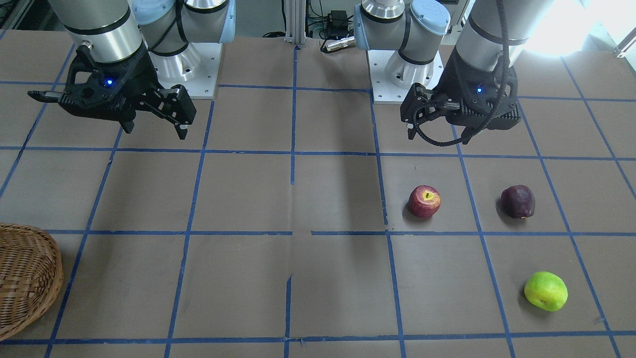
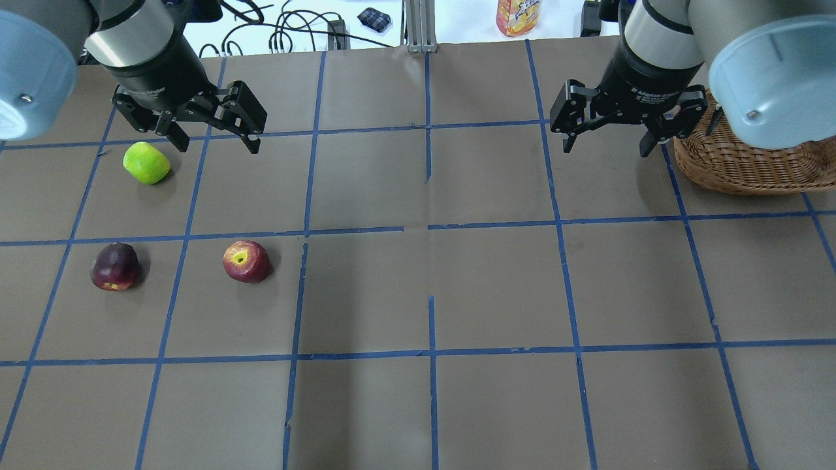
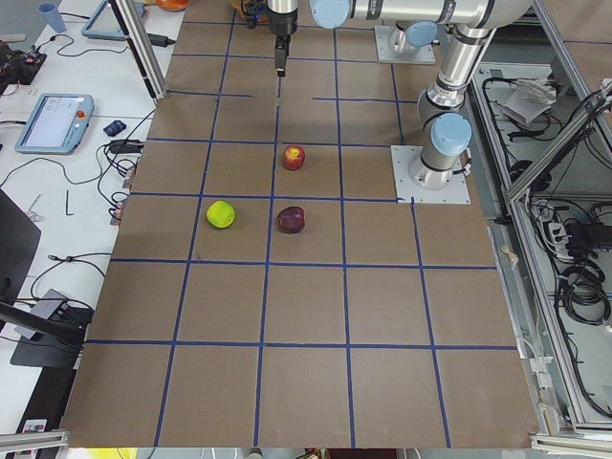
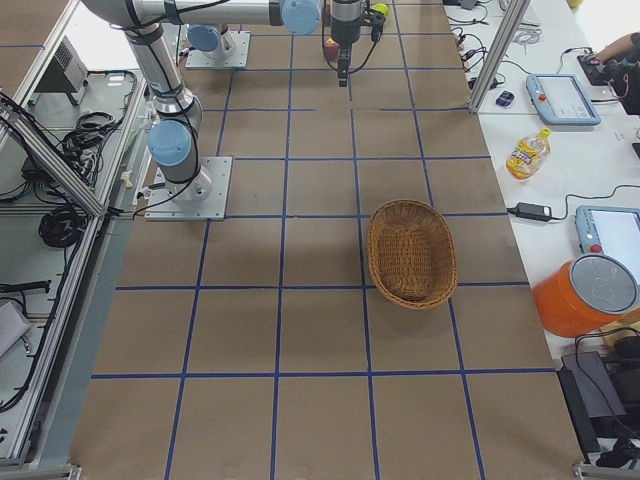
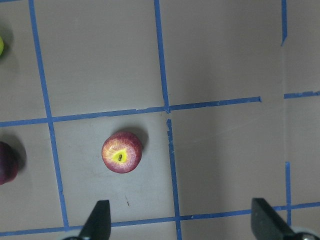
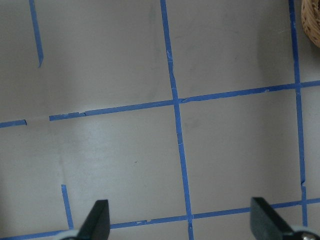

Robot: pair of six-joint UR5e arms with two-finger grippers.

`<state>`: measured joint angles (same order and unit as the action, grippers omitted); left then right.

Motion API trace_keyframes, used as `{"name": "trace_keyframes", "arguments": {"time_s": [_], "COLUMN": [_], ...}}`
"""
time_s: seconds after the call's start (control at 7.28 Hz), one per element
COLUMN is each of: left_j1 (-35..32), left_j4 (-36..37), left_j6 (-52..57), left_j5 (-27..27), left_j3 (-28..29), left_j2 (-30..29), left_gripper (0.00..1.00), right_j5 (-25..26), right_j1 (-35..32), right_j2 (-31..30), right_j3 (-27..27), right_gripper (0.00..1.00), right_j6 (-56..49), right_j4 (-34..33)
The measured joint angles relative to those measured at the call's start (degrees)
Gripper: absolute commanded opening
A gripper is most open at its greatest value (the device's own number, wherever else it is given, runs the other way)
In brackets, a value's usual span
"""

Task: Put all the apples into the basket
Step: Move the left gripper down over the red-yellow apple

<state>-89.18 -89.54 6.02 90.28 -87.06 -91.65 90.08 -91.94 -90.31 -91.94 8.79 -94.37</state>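
Observation:
Three apples lie on the brown table on my left side: a red apple, a maroon apple and a green apple. My left gripper is open and empty, held above the table just right of the green apple. The wicker basket stands at the table's right side with nothing showing inside. My right gripper is open and empty, in the air just left of the basket.
The arm bases stand at the robot's edge of the table. An orange bottle and cables lie beyond the far edge. Blue tape lines grid the table.

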Motion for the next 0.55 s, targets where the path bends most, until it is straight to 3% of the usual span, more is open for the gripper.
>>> {"name": "trace_keyframes", "arguments": {"time_s": [0.55], "left_j1": [0.07], "left_j4": [-1.35], "left_j6": [0.23], "left_j5": [0.25], "left_j3": [0.31], "left_j2": [-1.01], "left_gripper": [1.0], "right_j5": [0.01], "right_j1": [-0.33], "right_j2": [0.01], "right_j3": [-0.07], "right_gripper": [1.0], "right_j6": [0.0], "right_j4": [-0.03]}}
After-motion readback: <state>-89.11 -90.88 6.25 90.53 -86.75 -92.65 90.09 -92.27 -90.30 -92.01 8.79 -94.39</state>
